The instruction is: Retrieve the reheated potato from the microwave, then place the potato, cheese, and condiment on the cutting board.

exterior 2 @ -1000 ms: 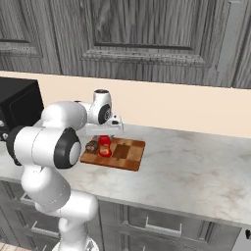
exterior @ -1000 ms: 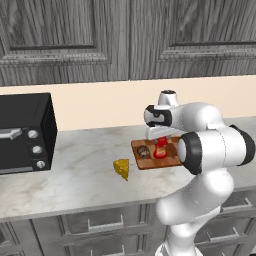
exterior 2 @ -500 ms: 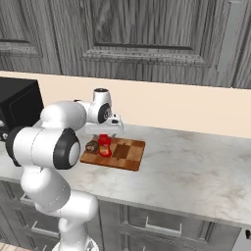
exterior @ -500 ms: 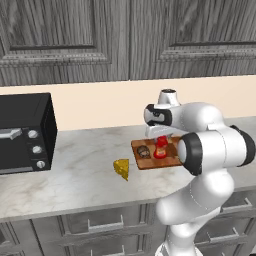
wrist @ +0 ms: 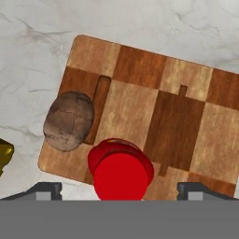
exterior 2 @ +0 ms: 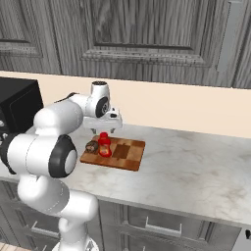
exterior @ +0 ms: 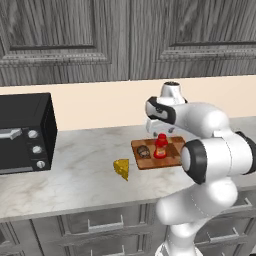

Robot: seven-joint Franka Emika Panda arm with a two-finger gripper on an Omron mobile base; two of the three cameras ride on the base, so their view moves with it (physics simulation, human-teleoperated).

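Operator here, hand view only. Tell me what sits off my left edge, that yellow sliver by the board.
Observer: That is the cheese, a yellow wedge lying on the marble counter, apart from the cutting board.
Operator: Confirm what else is on this counter.
Observer: A black toaster oven with knobs stands at the far end of the counter, beyond the cheese.
Operator: Report the gripper height over the bottle.
Observer: In the right base view the gripper hangs just above the condiment, with a gap between fingertips and cap. The potato sits beside the bottle on the board.
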